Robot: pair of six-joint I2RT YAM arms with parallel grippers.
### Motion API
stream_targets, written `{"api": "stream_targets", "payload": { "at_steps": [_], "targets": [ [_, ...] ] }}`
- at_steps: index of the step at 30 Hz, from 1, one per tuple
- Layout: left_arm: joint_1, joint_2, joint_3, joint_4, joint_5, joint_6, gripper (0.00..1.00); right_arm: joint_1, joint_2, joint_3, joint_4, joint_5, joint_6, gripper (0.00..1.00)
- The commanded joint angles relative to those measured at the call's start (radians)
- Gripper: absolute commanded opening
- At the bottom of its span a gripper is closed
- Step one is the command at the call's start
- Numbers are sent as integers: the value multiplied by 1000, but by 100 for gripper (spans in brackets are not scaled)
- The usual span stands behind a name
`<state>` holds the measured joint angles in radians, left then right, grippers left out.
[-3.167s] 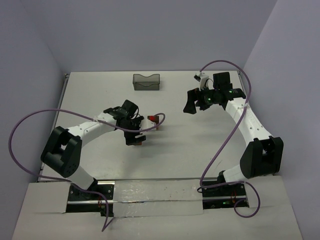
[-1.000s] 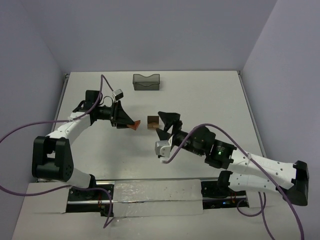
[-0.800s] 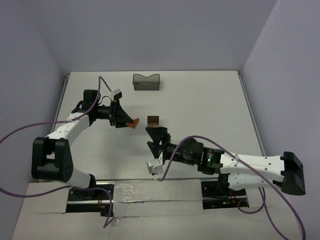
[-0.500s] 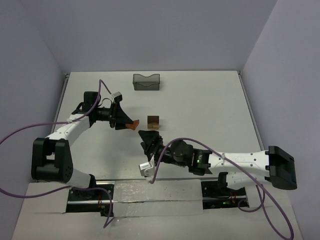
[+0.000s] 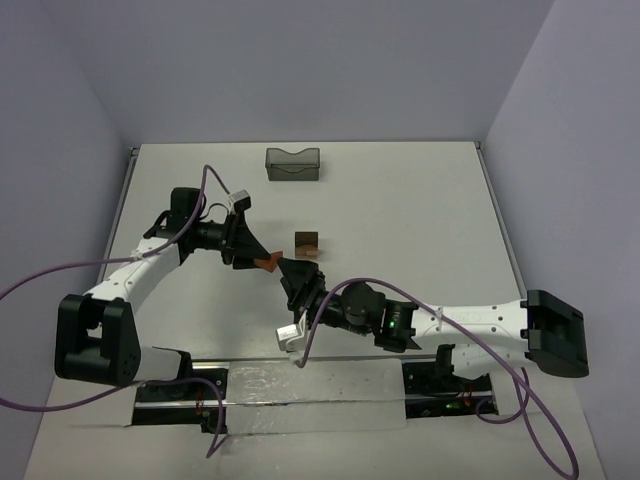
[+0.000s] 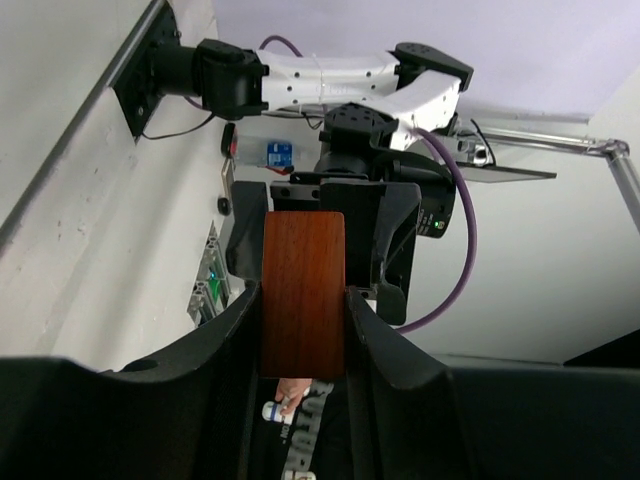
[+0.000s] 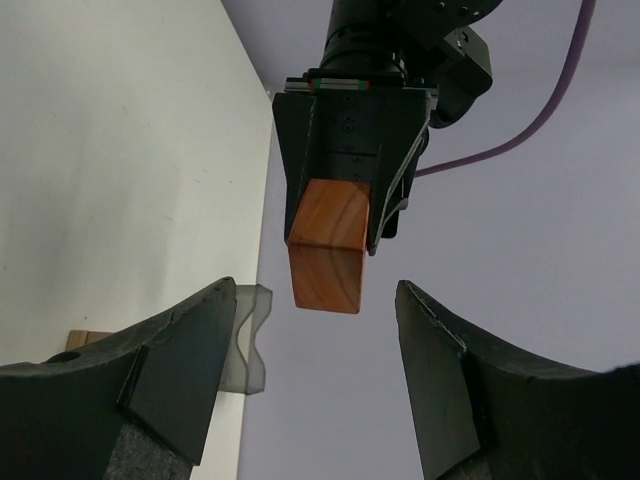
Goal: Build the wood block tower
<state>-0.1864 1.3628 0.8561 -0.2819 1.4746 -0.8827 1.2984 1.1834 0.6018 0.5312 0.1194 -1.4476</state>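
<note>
My left gripper (image 5: 254, 258) is shut on a reddish-brown wedge (image 5: 267, 262) and holds it above the table. In the left wrist view the wedge (image 6: 303, 290) sits clamped between both black fingers (image 6: 385, 340). My right gripper (image 5: 289, 273) faces it tip to tip, jaws open. In the right wrist view the wedge (image 7: 328, 250) hangs from the left gripper, straight ahead of the gap between my right fingers (image 7: 185, 365), which do not touch it. A small stack of the wood block tower (image 5: 307, 244), tan with a dark top, stands on the table just beyond.
A dark translucent bin (image 5: 292, 162) stands at the table's far edge, seen again past the right fingers (image 7: 243, 340). The right arm (image 5: 450, 322) stretches low across the near right of the white table (image 5: 420, 210). Purple cables loop near both bases.
The right arm has swung left across the table until its gripper faces the wedge, and its jaws have narrowed. The left gripper with the wedge has risen well above the table.
</note>
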Motion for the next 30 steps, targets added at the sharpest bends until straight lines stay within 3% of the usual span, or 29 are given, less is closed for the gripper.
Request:
{"api": "stream_targets", "payload": {
  "at_steps": [1, 30],
  "targets": [
    [-27, -53, -12, -4, 118, -13, 0, 4, 21, -22, 121, 4, -56, 71],
    [-64, -85, -54, 56, 99, -62, 0, 4, 51, 0, 156, -29, -79, 56]
  ]
}}
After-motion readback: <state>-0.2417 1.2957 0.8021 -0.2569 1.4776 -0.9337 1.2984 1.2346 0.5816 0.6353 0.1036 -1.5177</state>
